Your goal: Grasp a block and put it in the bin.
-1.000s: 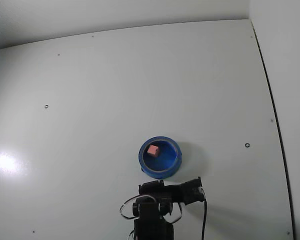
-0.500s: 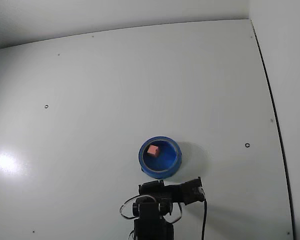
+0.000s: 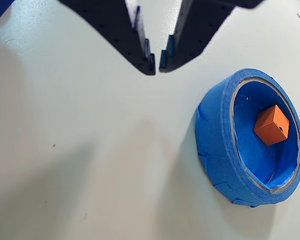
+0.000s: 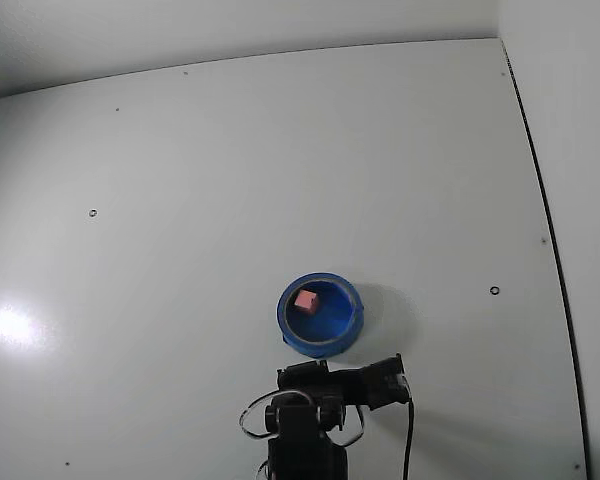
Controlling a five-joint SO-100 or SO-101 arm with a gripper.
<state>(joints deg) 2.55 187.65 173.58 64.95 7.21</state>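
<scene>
White table (image 4: 230, 180); wrist view alone shows the hand (image 3: 157, 63) nearly closed, empty.

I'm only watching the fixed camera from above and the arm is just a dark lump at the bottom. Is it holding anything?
Observer: No. In the wrist view the gripper has its fingers nearly together with nothing between them, over bare table.
Operator: So where's the little cube?
Observer: The block sits inside the bin, flat on one face against the far inner wall; its top face has a tiny dark dot.
Operator: The bin looks like a plain bowl to me.
Observer: Up close in the wrist view it looks like a roll of blue tape, with a pale inner ring under the rim and creased wraps on the outer wall.
</scene>
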